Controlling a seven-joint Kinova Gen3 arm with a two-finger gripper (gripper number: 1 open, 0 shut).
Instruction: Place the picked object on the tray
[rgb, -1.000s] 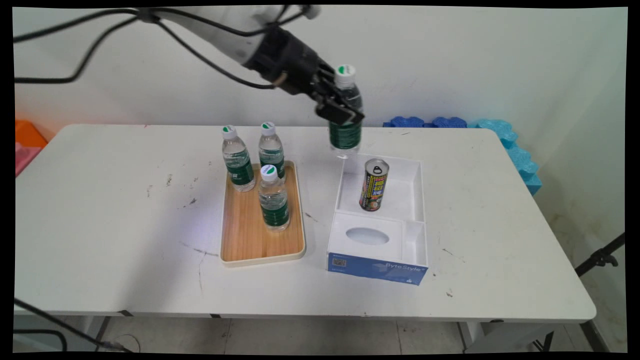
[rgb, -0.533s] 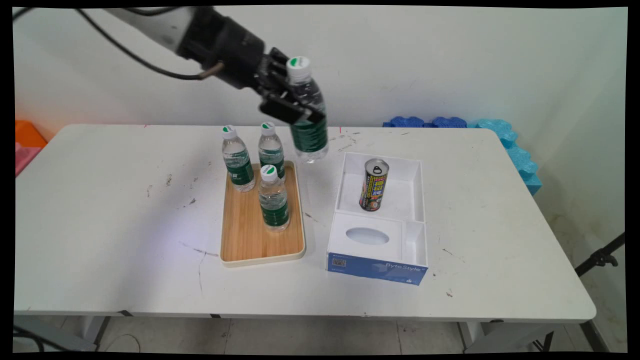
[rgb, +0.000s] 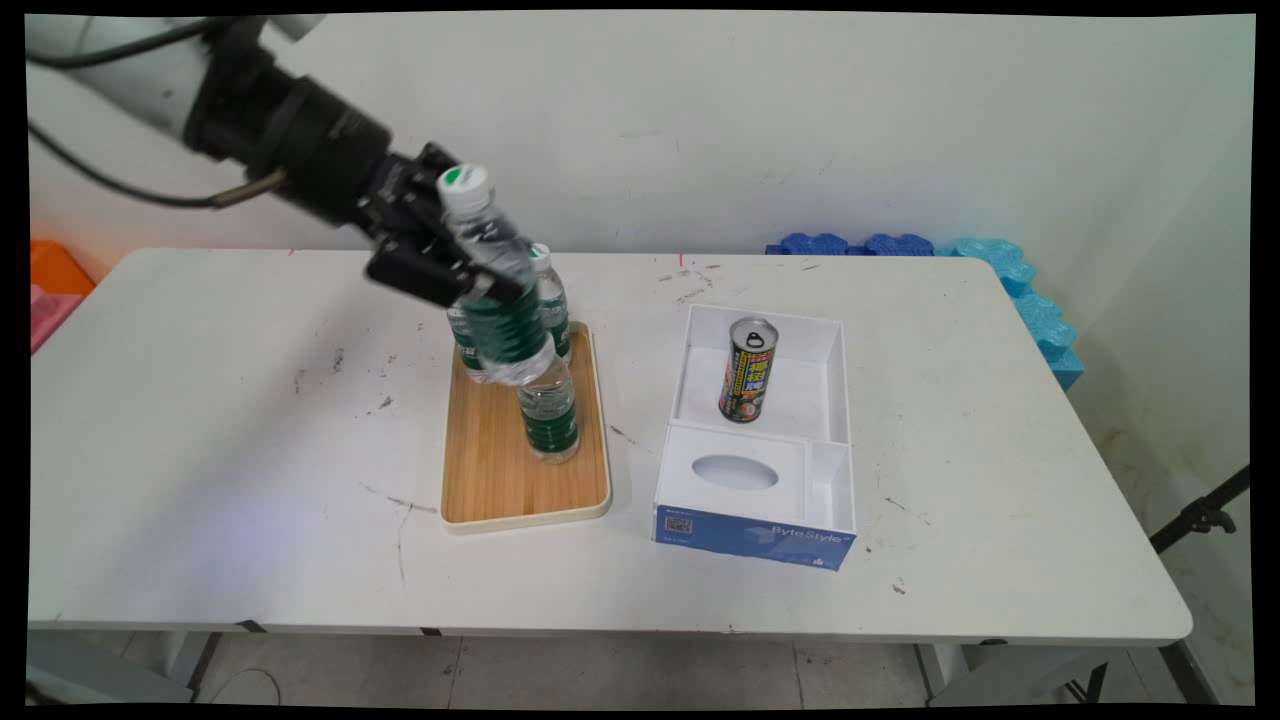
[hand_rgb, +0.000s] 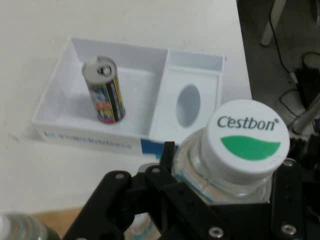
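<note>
Above the far end of the wooden tray (rgb: 480, 480), the gripper (rgb: 450, 270) pinches a water bottle (rgb: 495, 300) around its upper body, carried clear of the tray with its long axis tilted, cap toward the upper left and base down toward the tray's middle. Three more bottles (rgb: 548, 415) stand on the tray directly below and behind it, partly hidden. Only the hand view shows the Cestbon cap (hand_rgb: 246, 137) between the fingers (hand_rgb: 150, 192), with the white box (hand_rgb: 130, 135) and its can (hand_rgb: 105, 90) beyond; the main view alone shows the tilt.
</note>
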